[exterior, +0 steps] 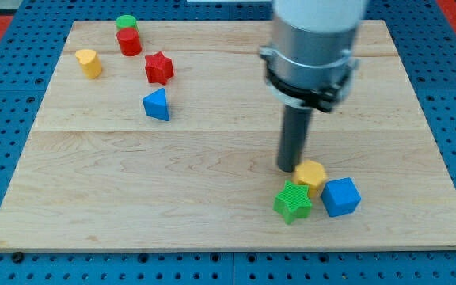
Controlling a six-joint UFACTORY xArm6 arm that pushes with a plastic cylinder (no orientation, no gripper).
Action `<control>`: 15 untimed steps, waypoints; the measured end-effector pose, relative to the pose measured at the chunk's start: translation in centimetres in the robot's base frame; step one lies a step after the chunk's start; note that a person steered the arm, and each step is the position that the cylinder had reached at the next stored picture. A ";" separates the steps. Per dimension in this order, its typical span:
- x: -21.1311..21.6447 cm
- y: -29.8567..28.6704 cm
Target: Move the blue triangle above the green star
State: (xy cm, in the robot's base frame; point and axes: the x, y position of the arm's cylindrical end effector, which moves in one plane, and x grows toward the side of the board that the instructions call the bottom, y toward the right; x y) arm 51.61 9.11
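Note:
The blue triangle [157, 105] lies on the wooden board at the upper left. The green star [293, 202] lies at the lower right of the board, far from the triangle. My tip [290, 168] stands just above and left of a yellow block [312, 176], which touches the green star's upper right. The tip is a little above the green star and far to the right of the blue triangle.
A blue cube [341, 196] sits right of the green star. A red star [159, 68] lies just above the blue triangle. A red cylinder [129, 41], a green block [126, 22] behind it and a yellow block [89, 62] sit at the upper left.

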 end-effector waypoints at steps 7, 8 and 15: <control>-9.3 -14.3; -10.2 -11.8; -8.3 -33.3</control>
State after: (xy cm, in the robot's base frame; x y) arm 43.28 -24.17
